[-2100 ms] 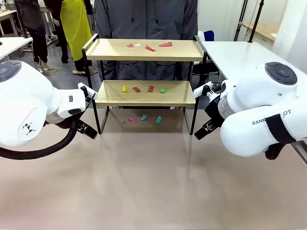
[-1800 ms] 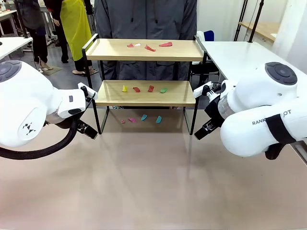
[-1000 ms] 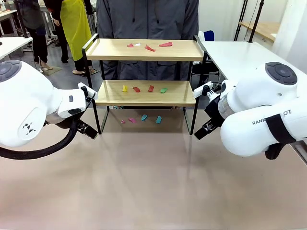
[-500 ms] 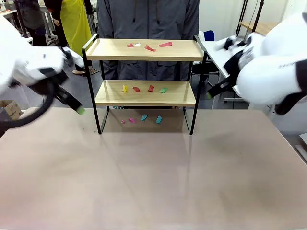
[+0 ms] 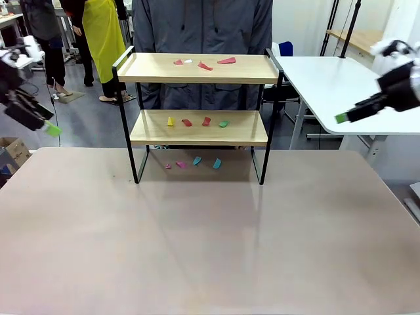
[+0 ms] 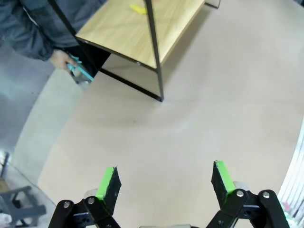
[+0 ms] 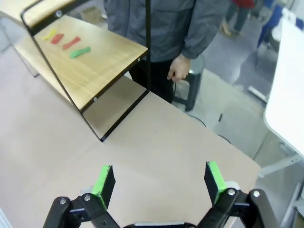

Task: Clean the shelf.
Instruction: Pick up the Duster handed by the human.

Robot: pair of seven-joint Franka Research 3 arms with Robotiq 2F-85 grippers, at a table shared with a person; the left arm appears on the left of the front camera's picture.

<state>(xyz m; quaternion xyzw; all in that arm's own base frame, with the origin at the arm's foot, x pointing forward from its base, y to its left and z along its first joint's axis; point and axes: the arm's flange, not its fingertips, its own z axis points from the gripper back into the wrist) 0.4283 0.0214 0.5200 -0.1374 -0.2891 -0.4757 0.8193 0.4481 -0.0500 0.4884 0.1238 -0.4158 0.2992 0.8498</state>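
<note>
Shelf far centre on table, coloured scraps on both boards and beneath. Left gripper, right gripper out at sides, jaws spread wide, empty. Risk: wide jaws clip thin frame, tip shelf; flat scraps skid off far edge.

The tan table in front of the shelf is bare, so the way in from the robot's side is free. Both boards are open at the front, between the thin black legs. The raised end rails close the sides. A person stands close behind, and a white table is near the right end.
</note>
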